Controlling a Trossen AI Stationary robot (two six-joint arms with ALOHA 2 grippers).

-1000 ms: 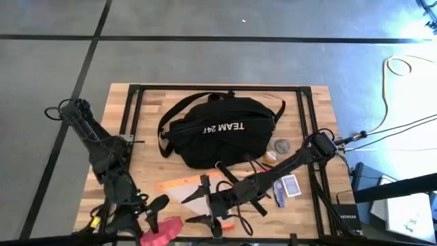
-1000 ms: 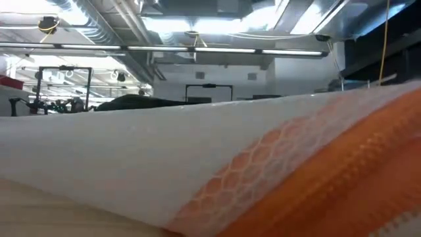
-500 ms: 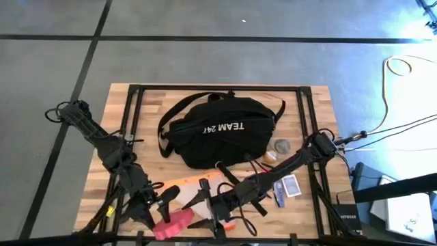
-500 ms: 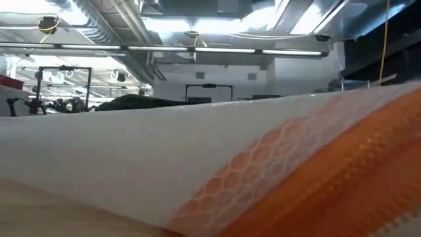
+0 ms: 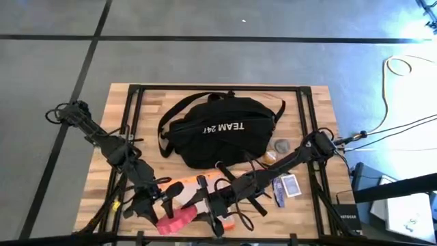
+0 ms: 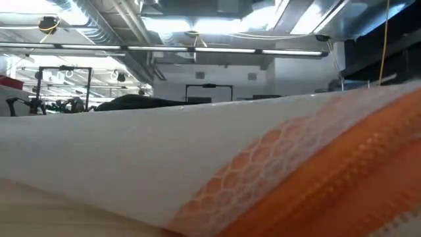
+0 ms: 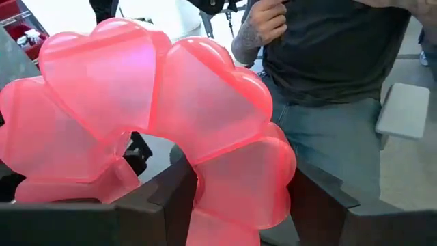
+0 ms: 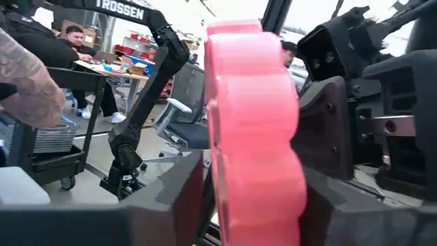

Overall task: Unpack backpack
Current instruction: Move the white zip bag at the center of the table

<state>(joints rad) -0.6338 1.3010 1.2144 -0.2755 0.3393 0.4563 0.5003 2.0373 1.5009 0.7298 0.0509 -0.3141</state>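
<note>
The black backpack [image 5: 215,130] with white lettering lies on its side at the table's middle far part, straps spread. Near the front edge my left gripper [image 5: 169,208] is shut on a pink ring of heart-shaped lobes [image 5: 181,220], which fills the left wrist view [image 7: 157,130]. My right gripper [image 5: 205,205] stands open beside it. In the right wrist view the ring [image 8: 252,130] shows edge-on between that gripper's two fingers; whether they touch it, I cannot tell. My left gripper pinches one lobe of the pink ring [image 7: 239,184] between its two fingers, which stand at either edge of that lobe. The rest of the ring stands out beyond the fingers, lifted clear of the table.
A translucent pouch with orange trim [image 5: 188,186] lies under both grippers and fills the low view [image 6: 197,158]. A card pack [image 5: 290,186] and small round things [image 5: 280,147] lie at the right. A person [image 7: 328,68] stands past the near edge.
My left gripper has carried the pink ring from the front left corner toward the table's right and slightly farther in, up to my right gripper. The ring now stands between the right gripper's open fingers. The right gripper has kept its place.
</note>
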